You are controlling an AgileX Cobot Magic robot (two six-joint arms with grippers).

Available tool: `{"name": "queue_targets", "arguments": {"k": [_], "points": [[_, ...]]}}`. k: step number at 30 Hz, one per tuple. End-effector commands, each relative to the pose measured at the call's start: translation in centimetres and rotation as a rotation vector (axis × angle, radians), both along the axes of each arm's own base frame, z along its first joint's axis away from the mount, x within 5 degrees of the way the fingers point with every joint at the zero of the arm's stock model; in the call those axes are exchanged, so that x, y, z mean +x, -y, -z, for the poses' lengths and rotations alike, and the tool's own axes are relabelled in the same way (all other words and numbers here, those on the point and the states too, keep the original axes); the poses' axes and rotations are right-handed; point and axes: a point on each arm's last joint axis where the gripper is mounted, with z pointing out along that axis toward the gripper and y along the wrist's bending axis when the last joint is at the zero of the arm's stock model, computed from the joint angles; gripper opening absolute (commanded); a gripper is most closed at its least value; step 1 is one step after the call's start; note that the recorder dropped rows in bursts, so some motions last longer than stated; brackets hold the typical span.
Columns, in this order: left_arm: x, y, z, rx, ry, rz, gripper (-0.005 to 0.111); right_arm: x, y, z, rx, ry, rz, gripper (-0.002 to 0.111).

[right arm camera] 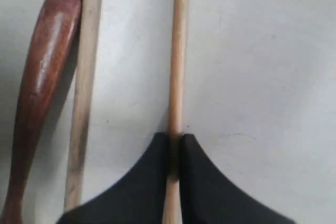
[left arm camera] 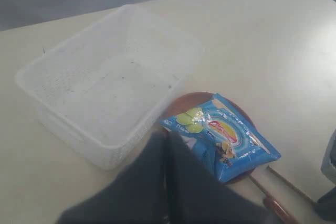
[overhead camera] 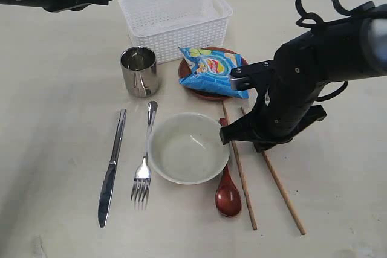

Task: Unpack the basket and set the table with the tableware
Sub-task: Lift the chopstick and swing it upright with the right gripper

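Wooden, the right-hand chopstick (right arm camera: 176, 51) is pinched by the right gripper (right arm camera: 175, 139), seemingly to be laid parallel to the left chopstick (right arm camera: 84, 77) with a small swing, while the left gripper (left arm camera: 167, 148) hangs closed and empty.

chip bag (overhead camera: 213, 70) on plate (overhead camera: 204, 94), basket (overhead camera: 175, 34) behind

You can log these counts on the table (overhead camera: 54, 119): one white basket (overhead camera: 175, 13), one steel cup (overhead camera: 139, 71), one brown plate (overhead camera: 207, 94), one blue chip bag (overhead camera: 211, 70). Cutlery: one knife (overhead camera: 112, 167), one fork (overhead camera: 145, 155), one reddish wooden spoon (overhead camera: 228, 194). One cream bowl (overhead camera: 187, 148). Thin wooden chopsticks (overhead camera: 245, 188): two.
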Motion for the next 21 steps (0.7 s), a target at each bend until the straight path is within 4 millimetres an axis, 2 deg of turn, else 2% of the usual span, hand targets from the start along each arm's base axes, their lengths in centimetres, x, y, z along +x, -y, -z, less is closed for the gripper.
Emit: {"name": "queue_targets", "arguments": {"k": [1,6,10,21], "points": [[-0.2,0.0,0.0,-0.008,-0.002,0.0,0.0,0.1,0.5,0.1,-0.039,0.012,0.059,0.0],[-0.2,0.0,0.0,-0.008,-0.002,0.0,0.0,0.1,1.5,0.0,-0.147,0.007,0.102,0.0],[-0.2,0.0,0.0,-0.008,-0.002,0.0,0.0,-0.2,1.9,-1.1,-0.179,0.008,0.112,0.0],[-0.2,-0.1,0.1,0.013,-0.004,0.003,0.0,-1.7,3.0,-8.0,-0.073,0.145,0.154,0.0]]}}
